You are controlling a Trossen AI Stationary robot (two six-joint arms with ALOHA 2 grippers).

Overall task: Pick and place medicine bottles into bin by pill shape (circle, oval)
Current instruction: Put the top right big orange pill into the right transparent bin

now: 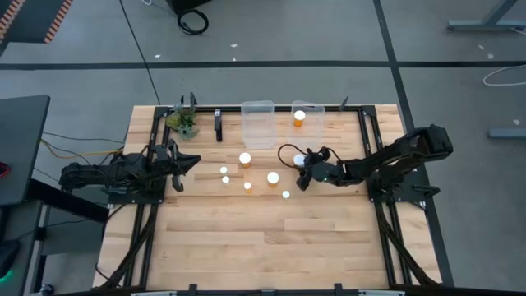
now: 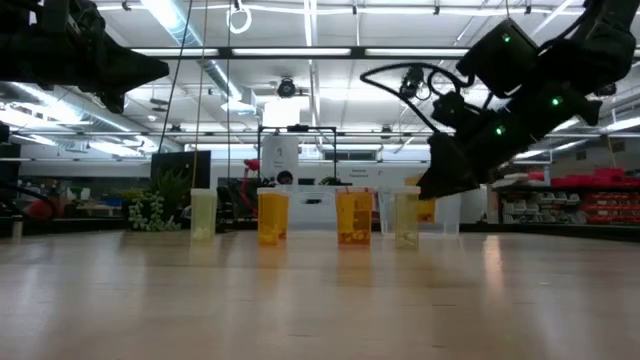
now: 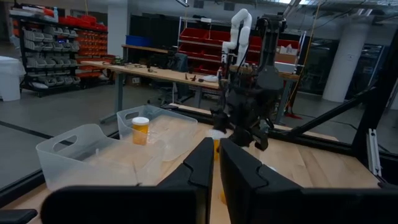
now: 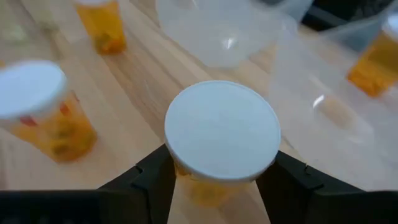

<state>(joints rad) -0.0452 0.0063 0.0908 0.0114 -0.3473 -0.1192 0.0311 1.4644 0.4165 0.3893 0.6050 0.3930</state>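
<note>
**One bottle in the right gripper, six loose, one binned**

Right gripper (image 1: pixel 301 171): over the table's middle, near the two bins; its dark fingers (image 4: pixel 149 180) clamp both sides of a white-capped amber bottle (image 4: pixel 222 134), held upright.

Loose medicine bottles (image 1: pixel 245 159): six stand on the wood beside the held one, spread between the two arms, white caps up.

Right-hand clear bin (image 1: pixel 316 115): at the table's far edge; contains one amber bottle (image 1: pixel 299 117).

Left-hand clear bin (image 1: pixel 257 123): just beside the other.

Left gripper (image 1: pixel 177 167): at the table's left side, fingers closed together, holding nothing.

Green plant sprig (image 1: pixel 182 122): far-left corner.
</note>
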